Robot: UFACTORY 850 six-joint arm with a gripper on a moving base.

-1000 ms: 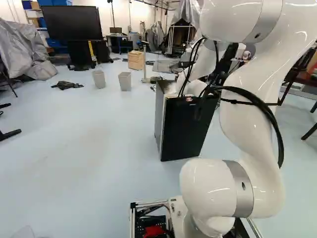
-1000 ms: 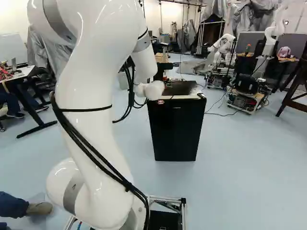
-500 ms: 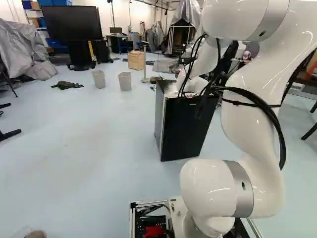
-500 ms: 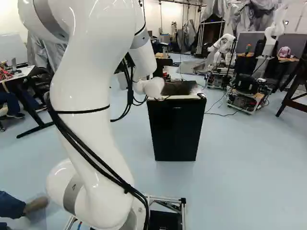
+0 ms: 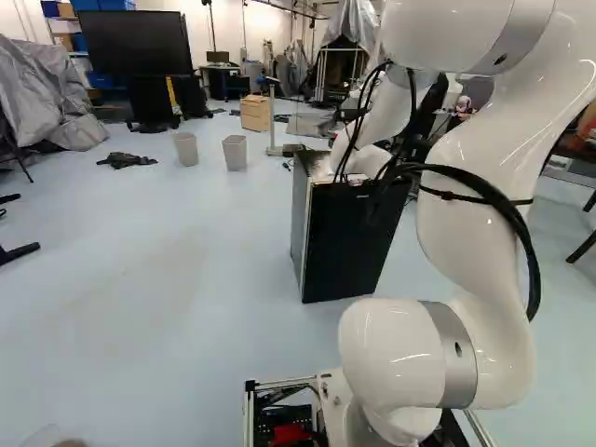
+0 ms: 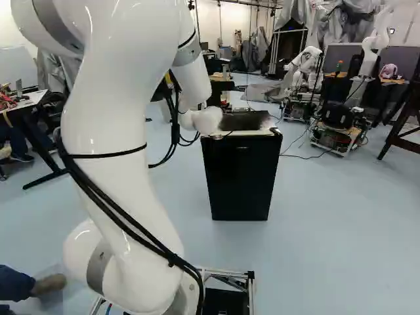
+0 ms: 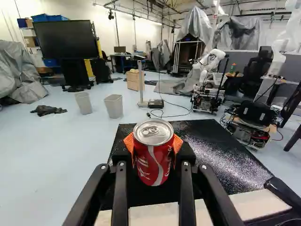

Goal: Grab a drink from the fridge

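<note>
Red soda can (image 7: 154,162) with a silver lid is held upright in the jaws, pinched from both sides by the orange pads (image 7: 128,142). So yeah, the drink's been grabbed. Whether the can's bottom is touching anything can't be told from this angle, since it's hidden down between the jaws.

Beyond and below the can, the black top of the fridge (image 6: 239,177) is seen, with a pale strip along its near edge. In the right base view the fridge is found around the middle of the frame, with its black door closed. The white arm (image 6: 118,144) is reached up the left half of that frame and bent over towards the fridge top, black cables strapped along it.

Further out, two pale bins (image 5: 185,149) (image 5: 235,153) are set near each other on the floor in the upper left of the left base view, with a big black screen (image 5: 133,43) placed behind them. Another robot (image 6: 374,49) can be spotted in the upper right of the right base view.
</note>
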